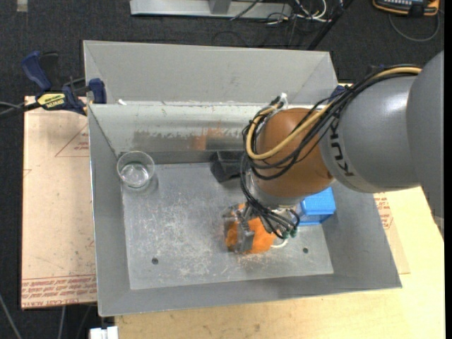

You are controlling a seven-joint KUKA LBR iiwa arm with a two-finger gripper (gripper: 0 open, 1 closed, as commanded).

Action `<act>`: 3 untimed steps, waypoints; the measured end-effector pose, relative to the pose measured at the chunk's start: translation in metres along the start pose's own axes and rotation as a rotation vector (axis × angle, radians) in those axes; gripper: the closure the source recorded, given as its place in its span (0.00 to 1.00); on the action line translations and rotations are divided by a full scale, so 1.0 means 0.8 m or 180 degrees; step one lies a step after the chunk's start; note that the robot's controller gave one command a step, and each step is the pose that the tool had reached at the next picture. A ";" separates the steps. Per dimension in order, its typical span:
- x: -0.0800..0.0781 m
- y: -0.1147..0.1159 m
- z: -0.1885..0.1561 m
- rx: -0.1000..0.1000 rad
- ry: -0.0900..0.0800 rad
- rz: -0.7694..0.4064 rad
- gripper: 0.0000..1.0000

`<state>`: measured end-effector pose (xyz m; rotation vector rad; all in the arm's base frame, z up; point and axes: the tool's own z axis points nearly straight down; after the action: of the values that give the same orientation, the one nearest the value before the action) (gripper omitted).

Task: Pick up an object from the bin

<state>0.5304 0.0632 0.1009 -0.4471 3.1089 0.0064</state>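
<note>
Overhanging rounded orange lump [263,244]: end effector [244,236]

The grey metal bin [141,260] has sloping walls and a flat floor, scuffed and scratched, with two small holes near its front edge. Four things lie on the floor. A clear round cup [136,171] stands upright in the far left corner, close to the back wall and well apart from the others. A black object [224,167] lies at the foot of the back wall near the middle, partly hidden. A blue block [319,205] lies toward the right side, also partly covered. An orange object [260,242] lies in front of the middle, near the blue block; whether they touch cannot be told.
</note>
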 end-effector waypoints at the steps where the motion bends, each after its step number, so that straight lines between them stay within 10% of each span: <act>1: 0.003 -0.016 -0.109 -0.0003 -0.0009 -0.0056 1.00; 2: 0.003 -0.016 -0.109 -0.0003 -0.0009 -0.0055 0.00; 3: 0.003 -0.016 -0.109 -0.0003 -0.0008 -0.0055 0.00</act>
<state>0.5320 0.0496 0.1882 -0.4737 3.1024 0.0086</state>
